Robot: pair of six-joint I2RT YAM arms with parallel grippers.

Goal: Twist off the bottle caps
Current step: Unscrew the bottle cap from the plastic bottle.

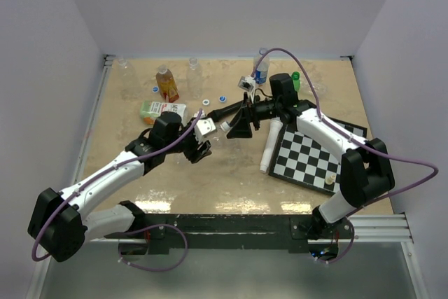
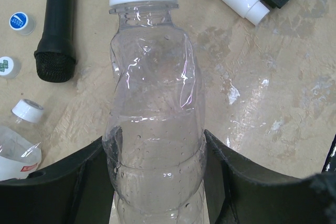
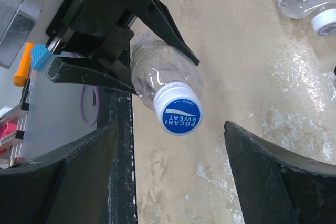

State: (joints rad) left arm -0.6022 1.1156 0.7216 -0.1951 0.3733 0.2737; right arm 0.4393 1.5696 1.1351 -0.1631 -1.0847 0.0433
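— How many bottles?
— At least four are plain to see. One clear crumpled plastic bottle (image 2: 155,77), seemingly empty, is pinched round its body by the left gripper (image 2: 155,140). A small bottle of amber liquid (image 1: 166,83) and a blue-labelled bottle (image 1: 261,69) stand near the back.
— And caps?
— The held bottle's blue-topped white screw cap (image 3: 181,114) is on. It sits between the spread jaws of the right gripper (image 3: 170,127), which do not touch it. Three small loose caps (image 1: 206,102) lie on the beige table (image 1: 231,180).

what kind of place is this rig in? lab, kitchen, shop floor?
Likely a lab test cell: plain white walls box in one table, a mounting rail is bolted to its edge, and the props are unrelated: bottles, chessboard, microphone.
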